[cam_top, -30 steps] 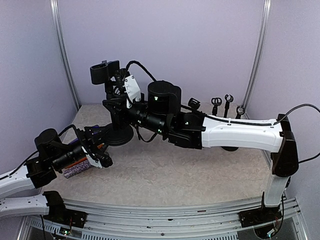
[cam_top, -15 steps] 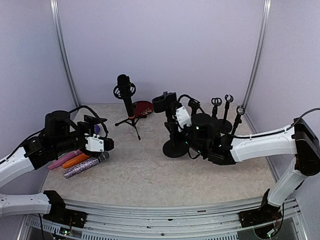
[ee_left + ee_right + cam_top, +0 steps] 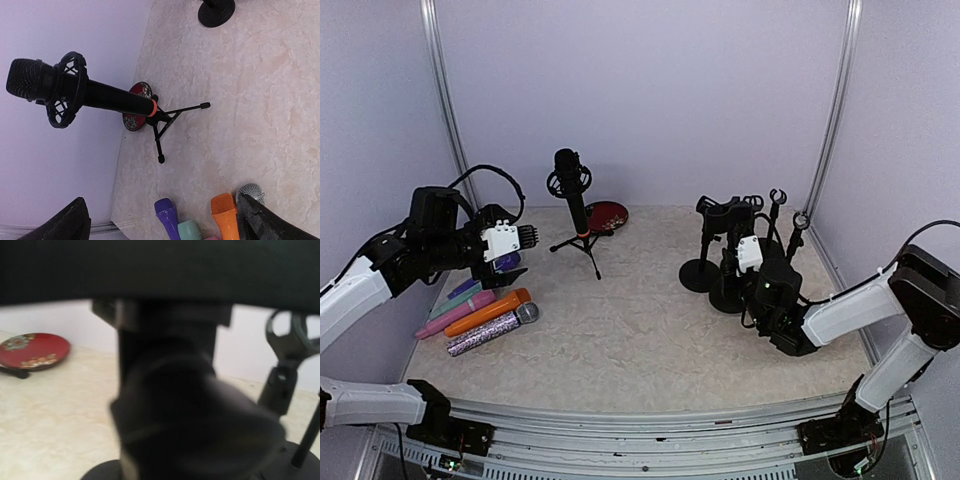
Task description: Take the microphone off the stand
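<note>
The black microphone (image 3: 570, 180) sits in a ring mount on a small tripod stand (image 3: 583, 246) at the back left; in the left wrist view the microphone (image 3: 100, 97) and tripod stand (image 3: 161, 122) lie ahead of the jaws. My left gripper (image 3: 516, 250) hangs open in the air left of the tripod, above the loose microphones, with nothing between its fingertips (image 3: 267, 225). My right gripper (image 3: 736, 262) is at the right, shut on the post of a black round-base stand (image 3: 717, 212), which fills the blurred right wrist view (image 3: 170, 405).
Purple (image 3: 167, 215), teal, orange (image 3: 495, 310) and glittery silver (image 3: 485, 335) microphones lie at the left edge. A red plate (image 3: 607, 213) stands behind the tripod. Several empty clip stands (image 3: 777, 205) crowd the back right corner. Walls close in on three sides.
The left gripper has opened above the loose microphones. The right arm has drawn back from the left side to the right, carrying the round-base stand, uncovering the tripod microphone.
</note>
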Robot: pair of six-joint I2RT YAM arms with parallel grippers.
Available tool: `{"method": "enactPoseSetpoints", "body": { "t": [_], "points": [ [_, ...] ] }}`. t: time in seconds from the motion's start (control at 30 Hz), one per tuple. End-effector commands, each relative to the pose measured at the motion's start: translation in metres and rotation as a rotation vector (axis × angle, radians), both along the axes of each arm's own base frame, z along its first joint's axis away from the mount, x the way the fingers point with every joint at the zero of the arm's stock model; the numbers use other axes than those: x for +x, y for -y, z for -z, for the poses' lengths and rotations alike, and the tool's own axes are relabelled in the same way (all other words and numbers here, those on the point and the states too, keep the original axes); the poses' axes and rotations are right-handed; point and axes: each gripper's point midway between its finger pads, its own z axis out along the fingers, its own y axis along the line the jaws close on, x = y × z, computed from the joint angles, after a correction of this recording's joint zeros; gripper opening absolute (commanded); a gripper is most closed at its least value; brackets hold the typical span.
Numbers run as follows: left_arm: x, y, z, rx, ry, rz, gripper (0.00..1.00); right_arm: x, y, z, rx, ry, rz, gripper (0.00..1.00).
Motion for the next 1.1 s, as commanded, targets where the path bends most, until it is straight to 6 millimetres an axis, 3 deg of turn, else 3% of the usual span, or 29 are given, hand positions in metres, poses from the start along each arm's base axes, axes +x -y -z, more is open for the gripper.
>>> {"method": "enactPoseSetpoints", "body": {
  "t": [0.0,0.33,0.53,0.67,0.83,1.07],
  "points": [
    [0.002,-0.004,0.000,-0.119,-0.156,-0.067,0.99,0.006,0.018,-0.022,0.108,0.118,0.076,0.00],
    [0.020,-0.033,-0.007,-0.200,-0.226,-0.145,0.99,0.010,0.030,0.019,0.089,0.068,0.124,0.00],
    [0.026,-0.043,-0.007,-0.245,-0.276,-0.193,0.99,0.006,0.025,0.044,0.089,-0.035,0.081,0.72],
    [0.025,-0.042,-0.008,-0.253,-0.303,-0.193,0.99,0.000,0.027,0.054,0.121,-0.106,0.066,0.99],
    [0.025,-0.040,-0.013,-0.274,-0.340,-0.192,0.99,-0.022,0.025,0.071,0.139,-0.207,0.032,1.00],
    [0.024,-0.036,-0.024,-0.304,-0.357,-0.183,0.99,-0.071,0.033,0.121,0.121,-0.437,0.111,1.00]
  ]
}}
